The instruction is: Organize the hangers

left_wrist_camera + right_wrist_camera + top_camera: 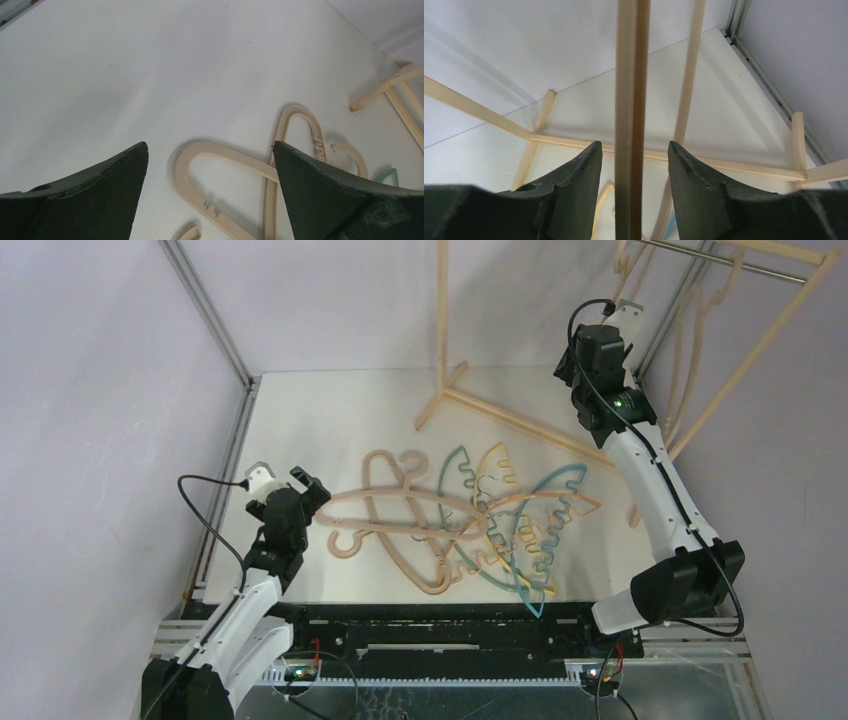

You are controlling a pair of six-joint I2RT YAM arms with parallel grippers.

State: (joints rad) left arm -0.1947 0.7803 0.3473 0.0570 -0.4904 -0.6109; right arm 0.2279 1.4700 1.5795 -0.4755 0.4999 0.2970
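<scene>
Right end effector point(634, 145): its fingers point(574, 190) stand parted, raised off the counter point(320, 420) beside the rack point(445, 340). A smooth beige bar point(630, 75) runs upright through the gap with space on either side, so the end effector is open and clasps nothing. I cannot tell whether that bar belongs to a hanger or to the rack. Beyond the fingers the rack's pale crossbars meet on the counter. In the top view beige hangers point(690, 350) hang from the rack's metal rod point(720, 260), just beside this end effector.

Left end effector point(210, 145): spread wide and empty, touching nothing, low over the counter and well apart from the rack, on the side away from the rod. One beige hanger point(240, 159) lies flat on the counter under the gap. Its rounded end is nearest the fingers, and a second beige loop point(300, 107) lies past it towards the rack's foot.

The rest of the hangers form a tangled pile point(450, 525) on the counter just in front of the rack's foot. The beige ones lie on the side farther from the rod. The teal point(455, 465), yellow point(497, 455), blue point(565, 480) and orange point(570, 502) arches overlap on the side nearer the rod.
</scene>
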